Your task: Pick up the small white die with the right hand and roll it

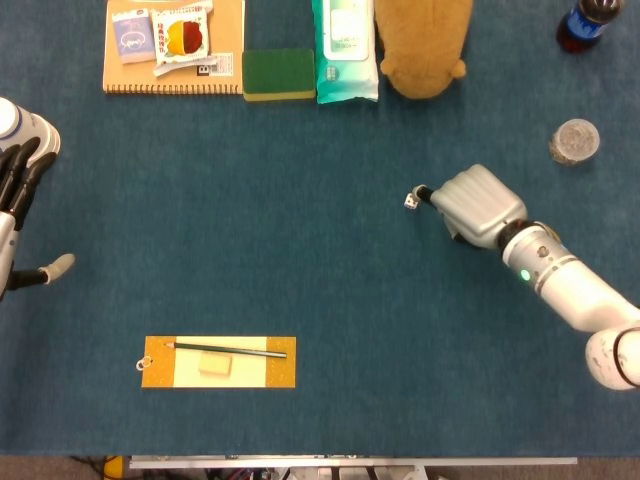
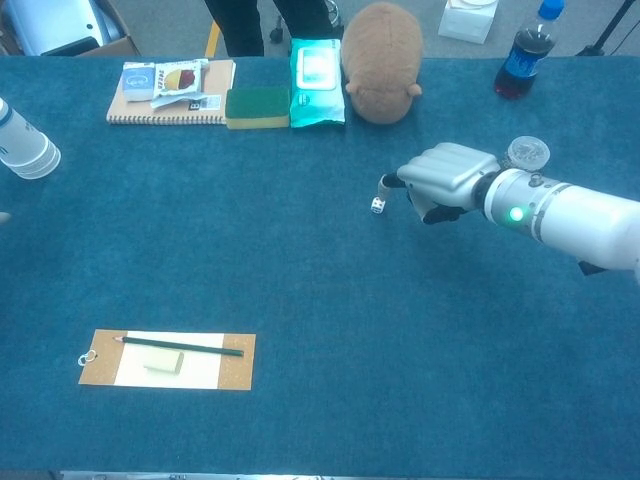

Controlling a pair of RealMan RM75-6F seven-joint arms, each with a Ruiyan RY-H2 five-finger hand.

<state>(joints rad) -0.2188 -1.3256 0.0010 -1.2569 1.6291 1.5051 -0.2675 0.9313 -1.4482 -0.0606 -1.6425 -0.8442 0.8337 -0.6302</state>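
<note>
The small white die [image 1: 411,202] [image 2: 378,205] lies on the blue table cloth right of centre. My right hand [image 1: 475,205] [image 2: 445,178] reaches in from the right, back upward and fingers curled down. One fingertip [image 1: 421,191] is against the die's right side. The die is only touched, not pinched. My left hand [image 1: 20,190] hangs at the far left edge, fingers spread and holding nothing.
Along the far edge lie a notebook with packets [image 1: 170,45], a green sponge [image 1: 278,74], a wipes pack [image 1: 346,50] and a brown plush toy [image 1: 425,45]. A cola bottle [image 1: 585,25] and a clear cup [image 1: 574,141] stand far right. A cork board with pencil [image 1: 218,361] sits front left.
</note>
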